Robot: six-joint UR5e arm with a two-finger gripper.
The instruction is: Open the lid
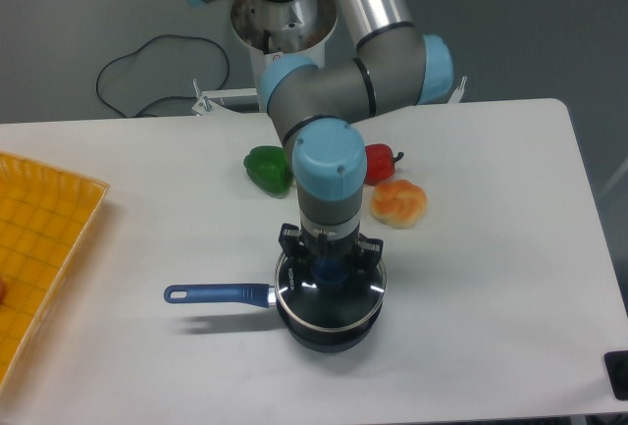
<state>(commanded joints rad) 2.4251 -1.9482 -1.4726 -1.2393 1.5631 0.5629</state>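
Saucepan [329, 332] nearest, glass lid [330, 297] metal-rimmed, blue knob, jaws [330, 270] around knob, closure unclear

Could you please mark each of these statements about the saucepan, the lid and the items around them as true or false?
1. The lid sits on the saucepan. True.
2. The saucepan's blue handle points toward the image's right edge. False; it points left, toward the yellow tray.
3. The gripper is directly over the lid's centre. True.
4. The green pepper lies inside the saucepan. False; it lies on the table behind the pan.
5. A black cable lies on the floor behind the table. True.
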